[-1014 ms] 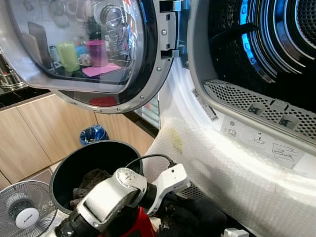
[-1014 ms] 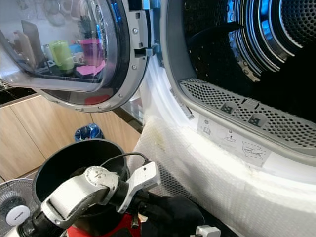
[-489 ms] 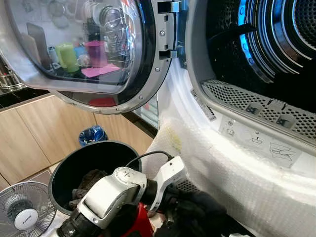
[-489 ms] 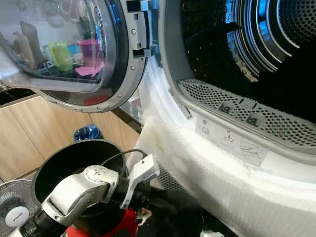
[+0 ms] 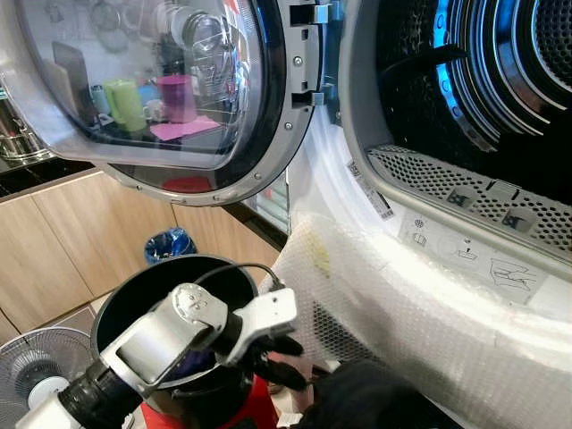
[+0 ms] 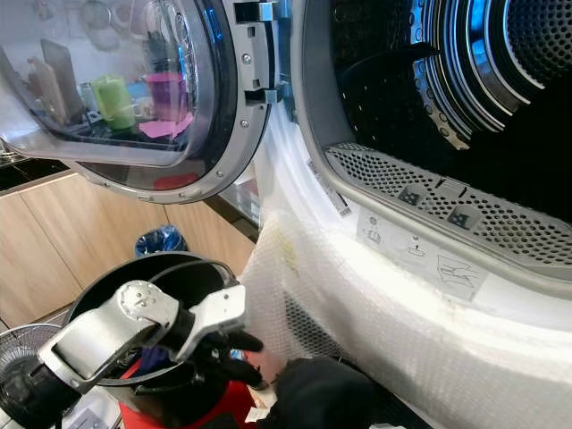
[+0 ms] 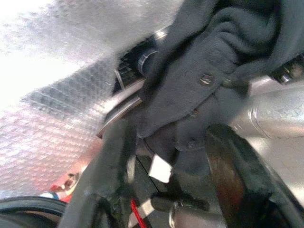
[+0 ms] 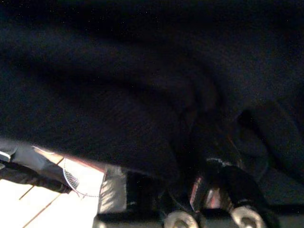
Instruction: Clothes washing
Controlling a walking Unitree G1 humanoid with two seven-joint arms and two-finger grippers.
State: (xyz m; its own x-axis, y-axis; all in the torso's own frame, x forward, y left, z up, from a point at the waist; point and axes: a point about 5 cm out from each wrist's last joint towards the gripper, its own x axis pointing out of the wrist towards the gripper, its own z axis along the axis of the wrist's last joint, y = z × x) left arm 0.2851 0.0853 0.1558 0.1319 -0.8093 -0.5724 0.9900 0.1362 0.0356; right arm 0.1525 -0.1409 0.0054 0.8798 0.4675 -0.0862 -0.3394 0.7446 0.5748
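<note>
A dark buttoned garment (image 5: 357, 404) bulges up at the bottom of the head views, just below the washer's open drum (image 5: 500, 80). In the right wrist view the same garment (image 8: 118, 90) drapes over my right gripper (image 8: 209, 185), whose fingers close together into the cloth. My left gripper (image 5: 290, 362) hangs open beside the garment's left edge, over the rim of a black bucket (image 5: 179, 264). The left wrist view shows its two fingers (image 7: 118, 156) spread apart, with the garment (image 7: 213, 61) beyond them and lying on the silver right arm.
The washer door (image 5: 161, 98) stands swung open to the left. Bubble wrap (image 5: 429, 313) covers the washer front under the drum opening. More clothes lie in the bucket. A blue bin (image 5: 168, 243) and wooden cabinets are behind it, and a fan (image 5: 36, 380) stands at lower left.
My left arm has drawn back to the left, off the garment, and its fingers now stand open. The dark garment has stayed at about the same height at the bottom edge.
</note>
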